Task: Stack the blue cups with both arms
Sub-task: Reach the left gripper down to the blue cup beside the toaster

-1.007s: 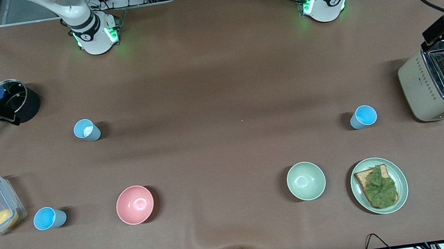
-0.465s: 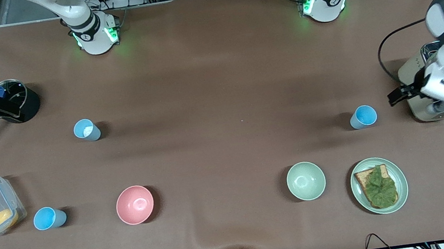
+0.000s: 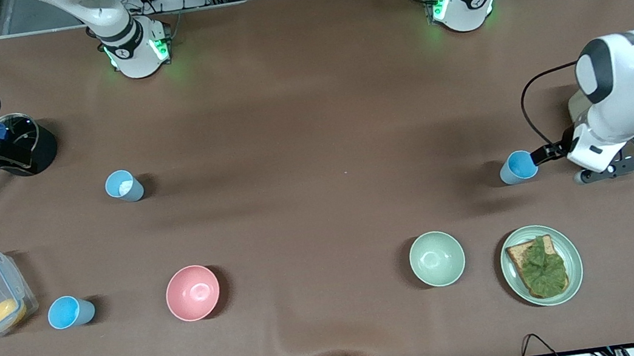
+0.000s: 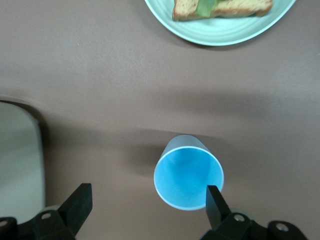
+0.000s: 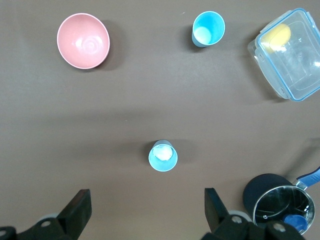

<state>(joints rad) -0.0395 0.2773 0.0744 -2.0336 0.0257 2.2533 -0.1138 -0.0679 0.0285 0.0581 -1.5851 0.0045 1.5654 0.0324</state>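
Left gripper (image 4: 145, 200), fingers spread, poised over small light-blue plastic cup (image 4: 188, 171) for grasping; right gripper (image 5: 145, 207), fingers released, waits above saucepan-end bench (image 3: 296, 113).

The left claw (image 4: 145, 205) stands spread just beside a blue cup (image 4: 188, 177), one finger (image 4: 215, 200) at its rim. A toaster (image 4: 17, 160) crowds its other finger, and a plate (image 4: 220, 25) lies past the cup. Under the right claw (image 5: 145, 210), bare bench (image 5: 150, 95) surrounds another cup (image 5: 163, 155); a black pot (image 5: 275, 200) stands beside one finger.
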